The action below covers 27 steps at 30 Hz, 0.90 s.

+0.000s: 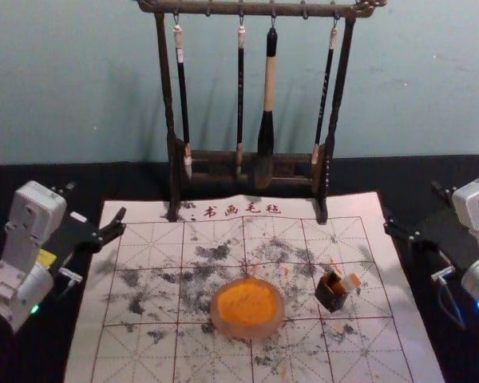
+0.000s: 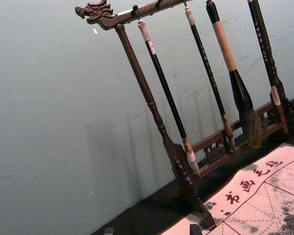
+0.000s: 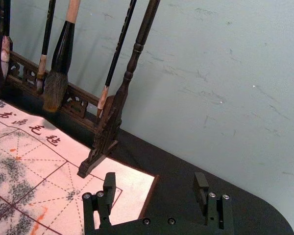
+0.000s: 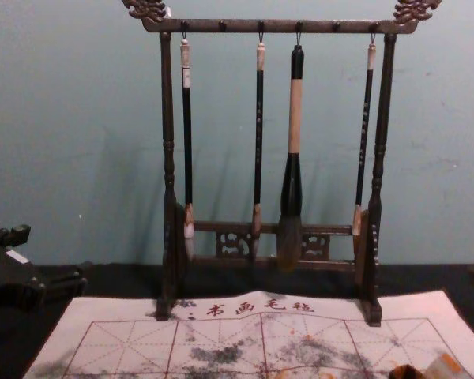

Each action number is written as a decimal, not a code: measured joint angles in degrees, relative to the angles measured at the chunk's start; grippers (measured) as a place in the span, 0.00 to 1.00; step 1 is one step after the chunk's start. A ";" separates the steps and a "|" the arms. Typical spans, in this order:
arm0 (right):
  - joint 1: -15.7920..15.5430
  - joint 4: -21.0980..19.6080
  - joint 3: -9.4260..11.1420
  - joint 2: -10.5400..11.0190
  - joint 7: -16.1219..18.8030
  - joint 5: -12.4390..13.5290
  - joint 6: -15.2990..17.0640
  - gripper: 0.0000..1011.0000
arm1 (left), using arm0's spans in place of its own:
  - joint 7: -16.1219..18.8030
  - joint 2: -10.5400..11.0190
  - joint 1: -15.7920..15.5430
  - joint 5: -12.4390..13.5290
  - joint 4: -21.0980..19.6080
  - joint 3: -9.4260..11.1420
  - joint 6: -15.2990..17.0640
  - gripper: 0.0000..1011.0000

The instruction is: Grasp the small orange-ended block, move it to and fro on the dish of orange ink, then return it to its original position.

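My left gripper is open above the table at the mat's left; in the left wrist view the left gripper shows its tips wide apart. My right gripper is open with nothing in it, beyond the mat's right edge; the right wrist view shows the right gripper too. A pale block with an orange end leans in a small dark holder, right of the dish of orange ink. In the chest view the block and holder sit at the lower right. Neither gripper touches them.
A dark wooden rack with several hanging brushes, including a thick brush, stands at the mat's back edge. The ink-stained white mat lies on the black table, with a wall behind.
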 joint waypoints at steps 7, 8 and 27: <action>0.00 0.00 0.00 0.00 0.00 0.00 0.00 0.99 | 0.00 0.00 0.00 0.00 0.00 0.00 0.00 0.99; 0.00 0.00 0.00 0.00 0.00 0.00 0.00 0.99 | 0.00 0.00 0.00 0.00 0.00 0.00 0.00 0.99; 0.07 0.53 0.59 -0.28 0.81 -0.34 -1.03 0.99 | 0.00 0.00 0.00 0.00 0.00 0.00 0.00 0.99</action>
